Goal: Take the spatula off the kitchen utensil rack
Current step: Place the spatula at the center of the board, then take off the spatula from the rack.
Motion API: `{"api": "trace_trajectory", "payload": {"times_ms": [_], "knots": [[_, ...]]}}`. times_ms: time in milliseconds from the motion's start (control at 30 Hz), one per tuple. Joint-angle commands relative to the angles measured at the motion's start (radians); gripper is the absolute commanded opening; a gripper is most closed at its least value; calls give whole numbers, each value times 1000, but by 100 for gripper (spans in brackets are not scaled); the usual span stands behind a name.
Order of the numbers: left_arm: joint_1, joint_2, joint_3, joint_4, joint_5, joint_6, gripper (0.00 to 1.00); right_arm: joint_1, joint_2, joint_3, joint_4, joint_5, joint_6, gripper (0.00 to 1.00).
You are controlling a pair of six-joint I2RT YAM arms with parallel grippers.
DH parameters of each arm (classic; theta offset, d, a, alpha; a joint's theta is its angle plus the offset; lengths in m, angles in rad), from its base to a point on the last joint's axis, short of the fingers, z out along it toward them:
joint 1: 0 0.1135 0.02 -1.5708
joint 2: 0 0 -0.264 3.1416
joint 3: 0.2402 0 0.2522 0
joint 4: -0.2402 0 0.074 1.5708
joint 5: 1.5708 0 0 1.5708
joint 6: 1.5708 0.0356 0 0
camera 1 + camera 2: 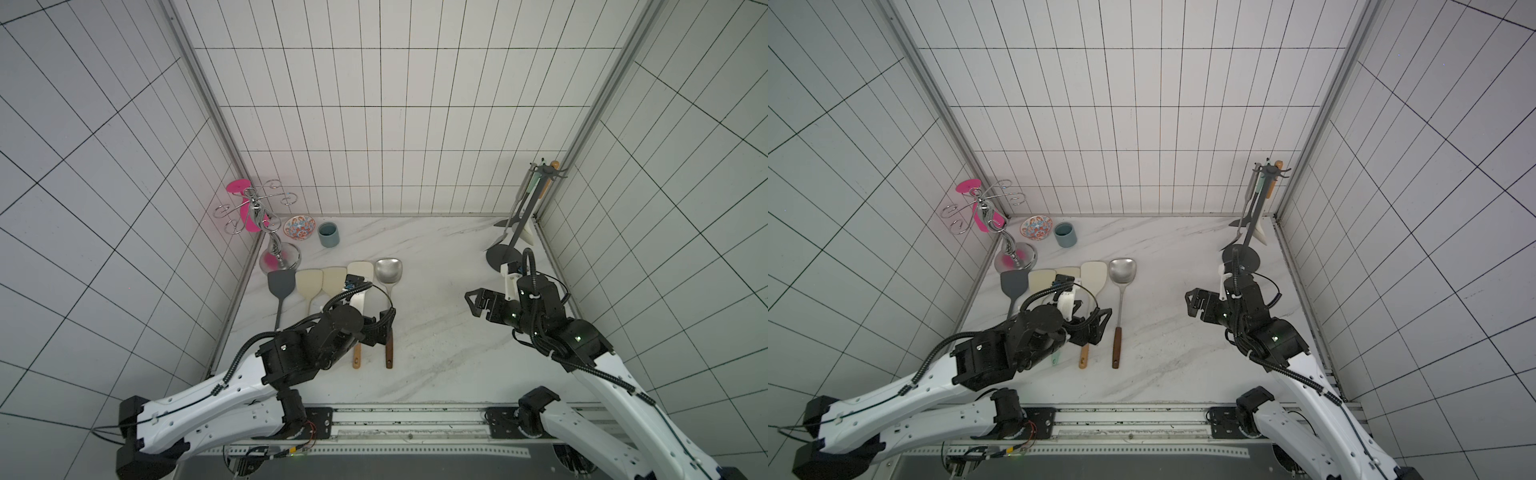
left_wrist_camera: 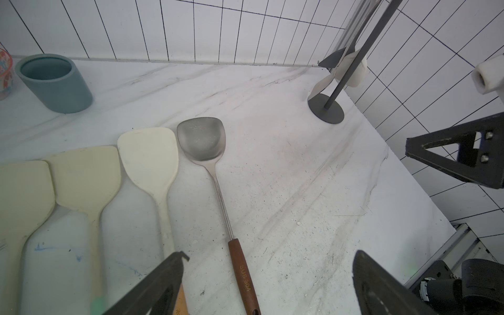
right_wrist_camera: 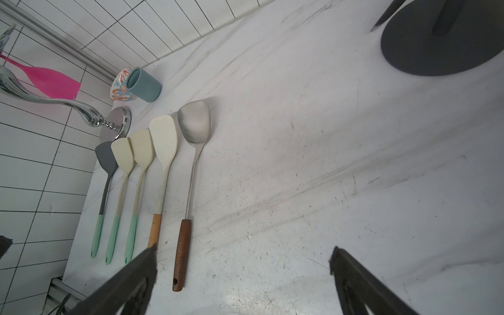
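The kitchen utensil rack stands in the back right corner, a dark grey pole on a round base. Several utensils hang from its hooks, among them a grey-bladed spatula and a white one. A steel spatula with a brown handle lies flat on the counter. My left gripper hovers open over its handle without touching it. My right gripper is open and empty, in front of the rack's base.
A grey spatula and three cream ones lie in a row left of the steel one. A chrome stand with a pink spatula, a patterned bowl and a blue-grey cup sit back left. Tiled walls close three sides.
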Motion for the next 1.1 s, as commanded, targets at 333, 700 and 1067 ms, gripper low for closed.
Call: {"api": "trace_trajectory", "payload": {"times_ms": [333,700,1067], "knots": [[288,198,308,-38,283,218,98,-13,-52,-71,-28,39,-61,99],[637,452,395,-3,617,266,98,-14,26,-76,147,-66,-99,99],[767,500,232,162,744,248,97,-18,216,-9,234,-67,-150,99]]}}
